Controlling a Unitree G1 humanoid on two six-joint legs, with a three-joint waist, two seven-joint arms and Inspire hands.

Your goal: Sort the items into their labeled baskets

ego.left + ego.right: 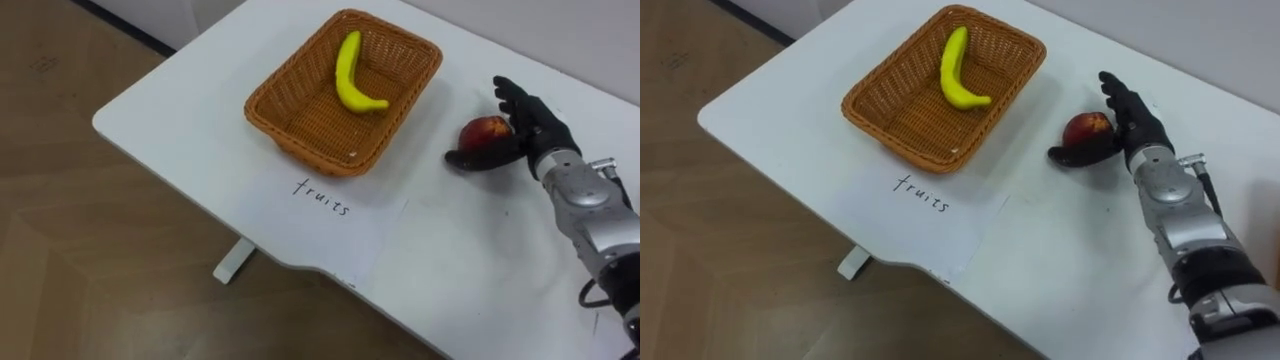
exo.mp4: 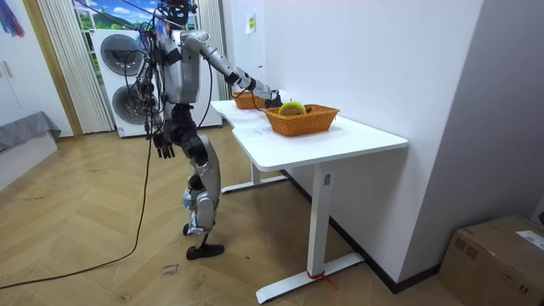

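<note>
Right hand: spread wide, not closed. The thumb lies low on the table in front of the red fruit, and the fingers stand behind it, so the fruit sits in the gap. Whether the fingers touch it cannot be confirmed.

Left hand: hangs at the robot's side, idle.

Red fruit: on the table, near the basket on its right, outside the rim.

Basket: holds one banana. A paper label lies on the table in front of it.

Risks, as judged:
- The fruit is round and rests on a smooth top. If thumb and fingers close unevenly, it could squirt out and roll toward the basket or across the table.
- The grasp is from the side and low. If the closure is shallow, the fruit may slip during the lift.
- The carry must clear the basket rim. A low path could knock the wall and shift the basket toward the table edge.
- A release from height could let the fruit strike the banana or bounce.
</note>
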